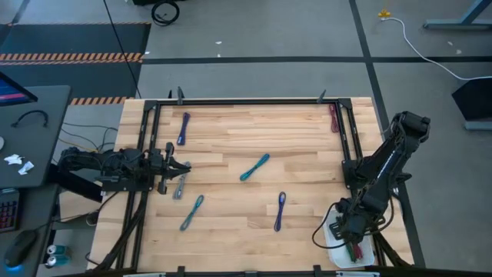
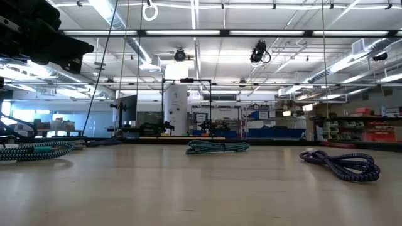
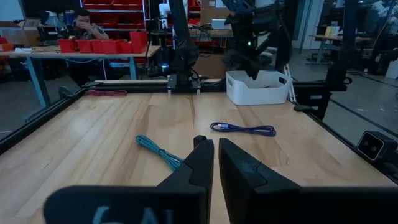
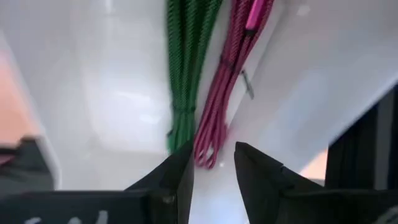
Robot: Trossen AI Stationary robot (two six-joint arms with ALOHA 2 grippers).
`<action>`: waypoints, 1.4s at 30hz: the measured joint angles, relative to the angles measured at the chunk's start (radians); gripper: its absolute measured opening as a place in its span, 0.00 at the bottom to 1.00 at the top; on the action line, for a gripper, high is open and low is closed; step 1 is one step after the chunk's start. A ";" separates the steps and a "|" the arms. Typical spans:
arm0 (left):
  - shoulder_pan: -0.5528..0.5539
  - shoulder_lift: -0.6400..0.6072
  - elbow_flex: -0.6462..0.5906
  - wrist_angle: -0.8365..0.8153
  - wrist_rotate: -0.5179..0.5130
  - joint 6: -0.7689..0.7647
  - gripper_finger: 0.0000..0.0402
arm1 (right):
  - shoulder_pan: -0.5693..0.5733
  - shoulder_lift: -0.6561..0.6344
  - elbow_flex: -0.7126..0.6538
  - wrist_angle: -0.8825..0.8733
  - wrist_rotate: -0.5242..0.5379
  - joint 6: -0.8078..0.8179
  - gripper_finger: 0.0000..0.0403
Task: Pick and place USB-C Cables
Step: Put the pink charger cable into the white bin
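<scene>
Right gripper [image 4: 212, 167] nose-down over white plastic bin [image 1: 338, 250], fingers slightly spread above green braided cable [image 4: 186, 62] and pink braided cable [image 4: 227, 81] inside. Left gripper [image 3: 214, 165] pressed together, raised at wooden table [image 1: 231, 146] edge. Teal cable [image 1: 254, 167], purple cable [image 1: 280, 211] mid-table.

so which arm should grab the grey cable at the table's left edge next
Left. The left gripper sits right beside the grey cable with nothing in its fingers. The right gripper is across the table over the white bin, above the green and pink cables in it.
</scene>
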 joint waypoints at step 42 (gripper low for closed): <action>0.000 0.000 0.000 0.000 0.000 0.000 0.09 | -1.079 -0.132 0.052 0.184 0.823 -1.618 0.29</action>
